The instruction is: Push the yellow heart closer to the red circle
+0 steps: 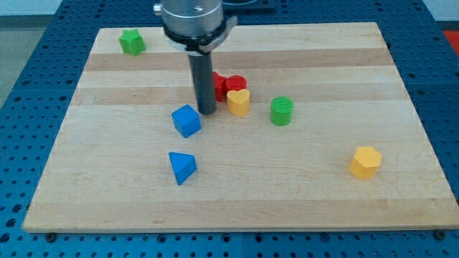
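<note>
The yellow heart [239, 102] sits near the board's middle, touching the front of the red circle [235, 84]. Another red block [219, 85] lies just left of the circle, partly hidden behind the rod. My tip [207, 112] rests on the board just left of the yellow heart and up-right of the blue cube [186, 120], a small gap from each.
A green cylinder [282, 111] stands right of the heart. A blue triangle [181, 167] lies below the blue cube. A yellow hexagon [366, 161] is at the lower right. A green star [132, 42] is at the top left of the wooden board [107, 179].
</note>
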